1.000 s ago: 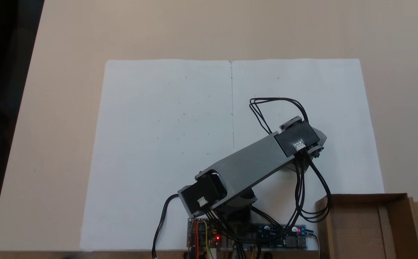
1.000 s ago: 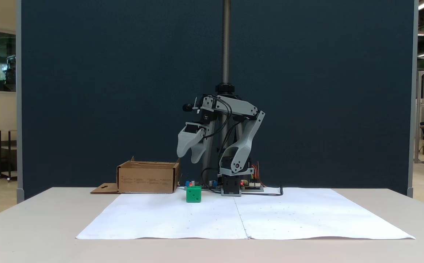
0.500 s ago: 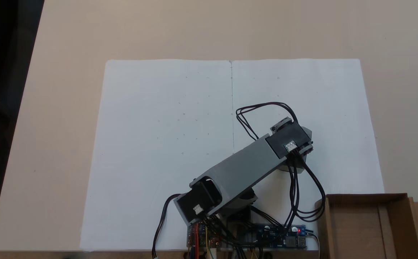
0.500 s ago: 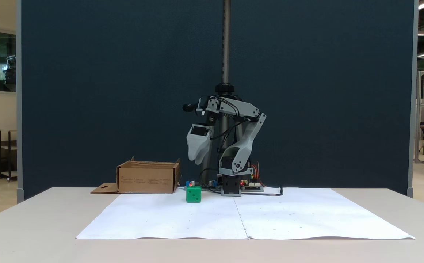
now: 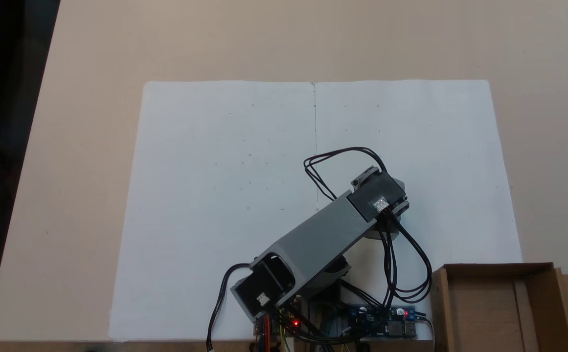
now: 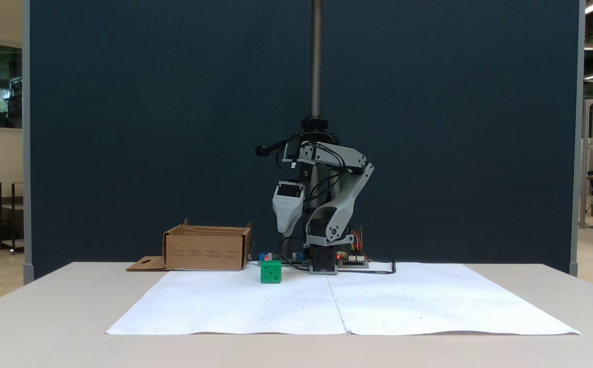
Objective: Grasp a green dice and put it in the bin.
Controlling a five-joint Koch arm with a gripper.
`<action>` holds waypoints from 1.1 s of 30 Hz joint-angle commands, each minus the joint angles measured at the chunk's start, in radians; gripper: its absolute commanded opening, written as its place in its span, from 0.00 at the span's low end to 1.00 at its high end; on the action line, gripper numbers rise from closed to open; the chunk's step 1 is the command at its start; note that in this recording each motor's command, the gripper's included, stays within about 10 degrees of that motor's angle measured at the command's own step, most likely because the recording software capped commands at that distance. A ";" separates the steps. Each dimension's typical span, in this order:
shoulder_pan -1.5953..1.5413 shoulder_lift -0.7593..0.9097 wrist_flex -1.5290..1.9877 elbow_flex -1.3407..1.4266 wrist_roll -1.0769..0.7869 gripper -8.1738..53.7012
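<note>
Green dice sits on the white paper near my base, just in front of the circuit boards, resting free on the surface with nothing touching it. From above, my own arm covers that patch, so the side-on fixed view is where I read its place.

My pincer hangs high, tip pointing down, a little to the right of the dice as that view shows it, and well above it. Whether it is open or closed I cannot tell: the two jaws line up one behind the other from the side, and the overhead angle hides them under the wrist motor.

I judge the grasp not yet begun. Holding up here makes sense: it keeps the tip clear of the cube's top while I line up over it.

Over to the left in the side view stands the bin, cardboard, open at the top, its flap lying flat on the surface. It is close to the dice, so once I grip, the carry should be short, though I will need to clear its near wall.
</note>
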 commanded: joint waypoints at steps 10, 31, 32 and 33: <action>-0.092 0.100 -0.104 0.158 0.091 0.83; -0.144 -0.003 -0.387 0.287 0.064 0.81; -0.147 0.000 -0.383 0.293 0.058 0.81; -0.153 0.005 -0.382 0.293 0.058 0.81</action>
